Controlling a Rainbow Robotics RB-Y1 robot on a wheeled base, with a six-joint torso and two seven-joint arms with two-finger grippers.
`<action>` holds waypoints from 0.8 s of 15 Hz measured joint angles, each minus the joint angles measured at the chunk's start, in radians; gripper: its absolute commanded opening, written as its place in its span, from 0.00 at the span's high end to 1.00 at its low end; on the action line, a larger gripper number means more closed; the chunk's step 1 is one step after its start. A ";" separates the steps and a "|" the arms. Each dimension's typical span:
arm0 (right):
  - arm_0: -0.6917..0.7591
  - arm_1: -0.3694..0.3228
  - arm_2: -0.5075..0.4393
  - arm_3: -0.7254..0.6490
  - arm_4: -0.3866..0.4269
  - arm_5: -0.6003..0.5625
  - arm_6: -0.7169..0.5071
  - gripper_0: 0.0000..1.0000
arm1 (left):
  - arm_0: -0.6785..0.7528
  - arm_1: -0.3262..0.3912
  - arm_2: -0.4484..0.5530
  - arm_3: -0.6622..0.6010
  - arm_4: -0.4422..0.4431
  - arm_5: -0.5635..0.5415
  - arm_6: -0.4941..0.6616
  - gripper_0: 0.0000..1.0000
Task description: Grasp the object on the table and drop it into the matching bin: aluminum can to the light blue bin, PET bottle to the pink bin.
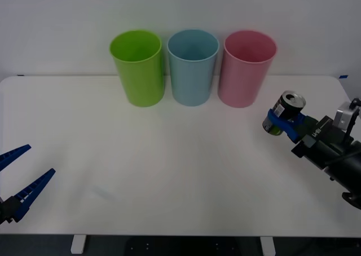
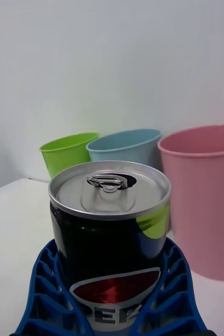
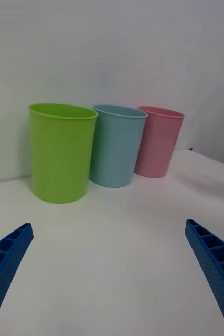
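Can in my right hand, beside the pink bin

The aluminum can (image 1: 288, 111) is near-black with a silver pull-tab top, a yellow-green patch and a red-and-white emblem; it sits tilted between the blue ribbed fingers (image 2: 43, 294) of my right hand (image 1: 280, 122), clamped on both sides, lifted off the desk (image 1: 169, 166) just to the right of the pink bin (image 1: 245, 67). Left of the pink bin stands the light blue bin (image 1: 193, 67). My left hand (image 1: 22, 174) hangs wide open, holding nothing, far to the pink bin's left.
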 measured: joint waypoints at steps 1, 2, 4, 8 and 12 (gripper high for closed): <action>-0.038 -0.008 -0.001 -0.001 0.025 0.000 -0.035 1.00 | 0.000 0.000 0.000 0.000 0.000 0.000 0.000 0.00; -0.069 -0.013 -0.001 -0.001 0.050 0.004 -0.066 1.00 | 0.000 0.000 0.000 0.000 0.000 0.000 0.000 0.00; -0.126 -0.019 0.000 -0.001 0.105 0.016 -0.118 1.00 | 0.000 0.000 0.000 0.000 0.000 0.000 0.000 0.00; -0.225 -0.020 0.016 -0.002 0.188 0.074 -0.213 1.00 | 0.000 0.000 0.000 0.000 0.000 0.000 0.000 0.00; -0.290 -0.020 0.051 -0.002 0.239 0.141 -0.279 1.00 | 0.000 0.000 0.000 0.000 0.000 0.000 0.000 0.00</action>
